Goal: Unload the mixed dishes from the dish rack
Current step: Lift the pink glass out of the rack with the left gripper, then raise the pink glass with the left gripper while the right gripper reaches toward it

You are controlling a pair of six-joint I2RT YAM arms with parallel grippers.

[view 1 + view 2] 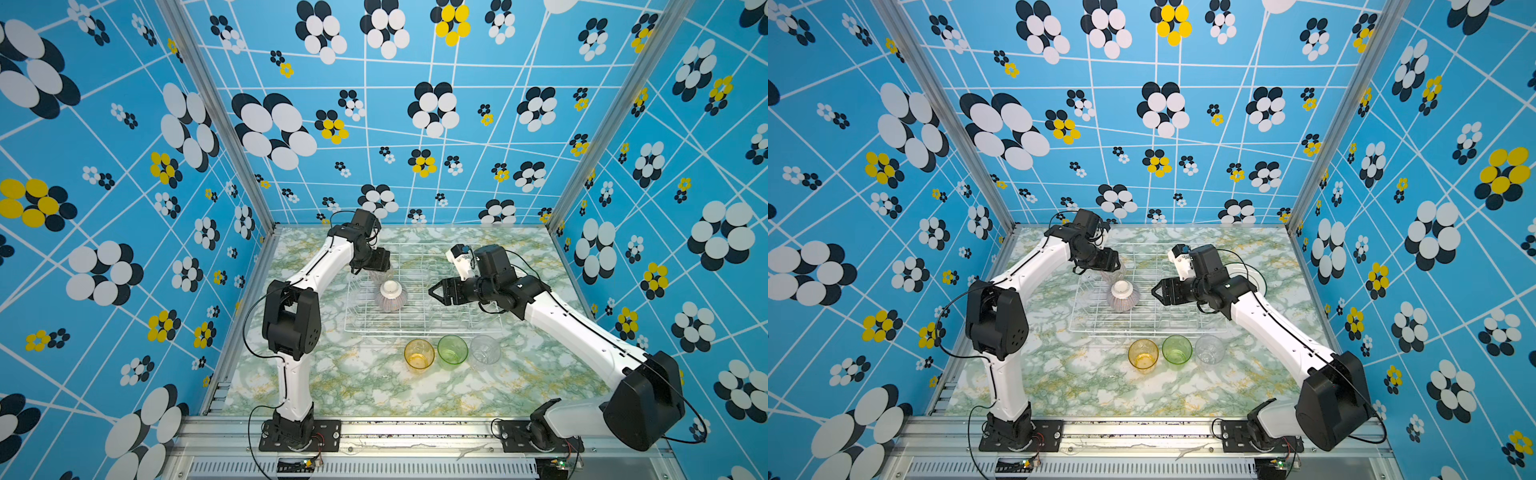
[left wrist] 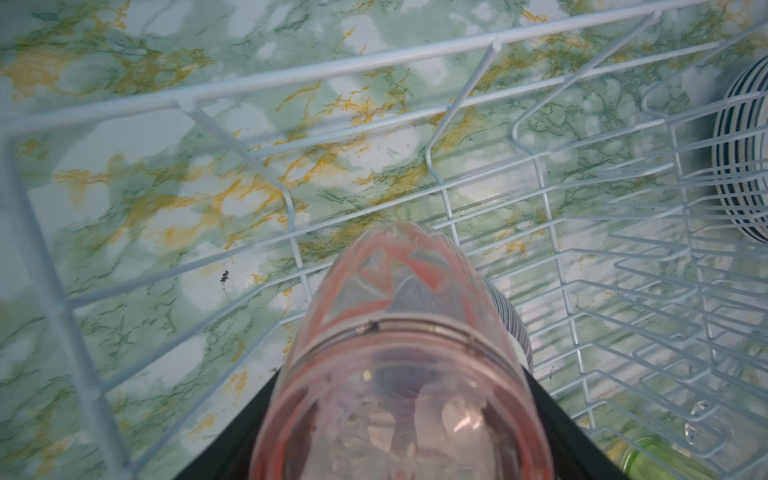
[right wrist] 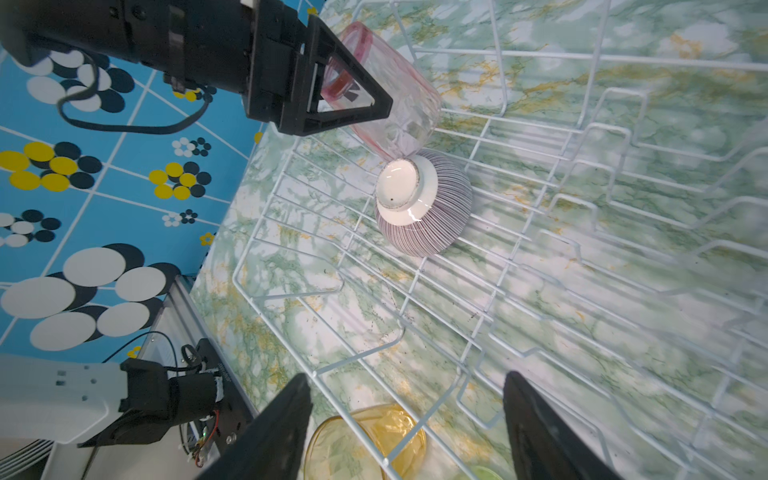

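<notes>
Left end effector (image 1: 380,268) clamped around pink tumbler (image 2: 399,332), right end effector (image 3: 407,376) empty, jaws spread, elbows bent

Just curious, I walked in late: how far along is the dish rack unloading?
Out already: yellow tumbler, green tumbler and clear tumbler stand before the dish rack; plates lie stacked beside it. In hand: the left hand grips the pink tumbler, tilted, inside the rack. Left: the striped bowl, upside down in the rack. The right hand is open and empty.

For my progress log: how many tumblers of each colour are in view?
Pink tumbler: 1
Yellow tumbler: 1
Green tumbler: 1
Clear tumbler: 1
Total: 4
</notes>
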